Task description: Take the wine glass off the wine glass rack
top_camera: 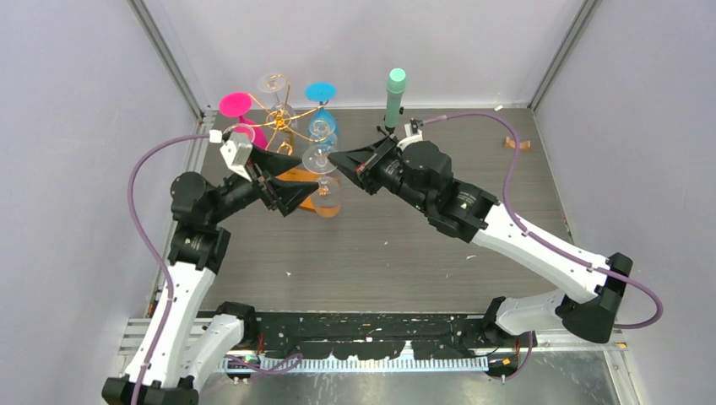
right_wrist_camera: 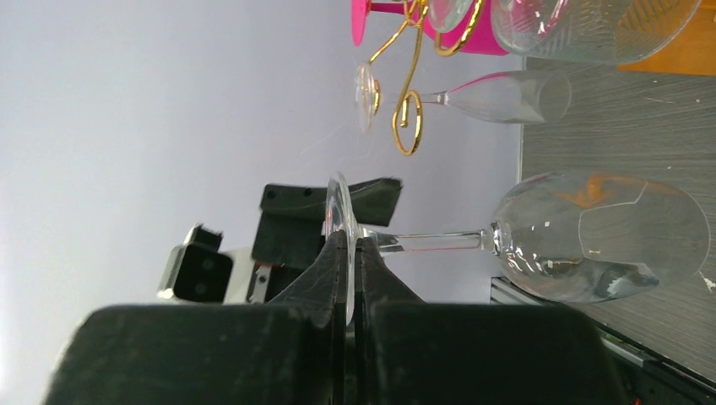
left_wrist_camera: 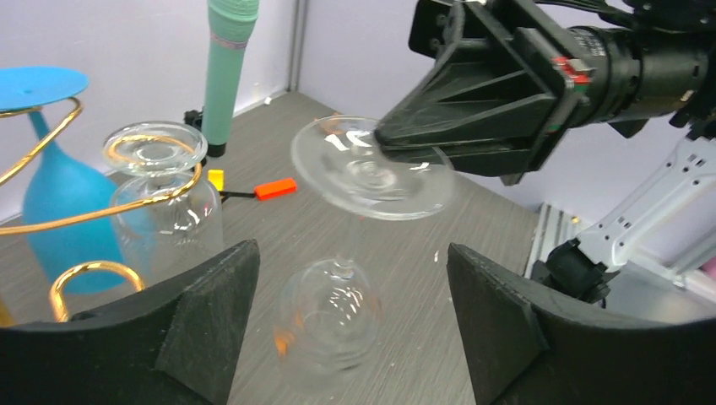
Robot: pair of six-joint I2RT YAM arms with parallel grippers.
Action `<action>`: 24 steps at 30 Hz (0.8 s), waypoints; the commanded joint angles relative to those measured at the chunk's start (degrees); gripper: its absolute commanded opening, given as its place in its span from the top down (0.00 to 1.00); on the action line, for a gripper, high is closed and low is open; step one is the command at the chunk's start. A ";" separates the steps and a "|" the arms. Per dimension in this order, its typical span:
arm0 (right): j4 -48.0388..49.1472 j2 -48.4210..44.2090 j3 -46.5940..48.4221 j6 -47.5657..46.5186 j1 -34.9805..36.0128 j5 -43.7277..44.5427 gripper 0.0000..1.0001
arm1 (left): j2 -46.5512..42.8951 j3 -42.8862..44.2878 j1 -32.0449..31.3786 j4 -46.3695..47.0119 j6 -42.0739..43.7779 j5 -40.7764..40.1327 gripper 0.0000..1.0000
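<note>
Clear wine glass (top_camera: 321, 160) hangs bowl-down from my right claw (top_camera: 335, 158), free of the wine glass rack (top_camera: 285, 114).

The gold rack stands just beyond both claws, with other glasses on it. I judge the glass light, stiff, slick and easily broken. Its wide bowl hangs below my right claw, just past and below the spread, empty fingers of my left claw (left_wrist_camera: 350, 257), touching neither. My right claw is clenched on the thin foot's rim. The stem looks a surer hold.
</note>
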 commanded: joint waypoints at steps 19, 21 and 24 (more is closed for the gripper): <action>12.14 -3.66 -2.07 3.37 0.21 -4.02 1.00 | 10.86 -2.76 -3.22 30.33 -16.14 13.13 0.23; 13.08 -3.46 -2.03 3.48 0.21 -4.80 1.00 | 11.15 -2.42 -3.44 30.76 -16.27 12.68 0.24; 13.21 -3.29 -2.03 3.69 0.18 -5.13 1.00 | 12.32 -1.08 -4.19 30.97 -16.70 12.74 0.31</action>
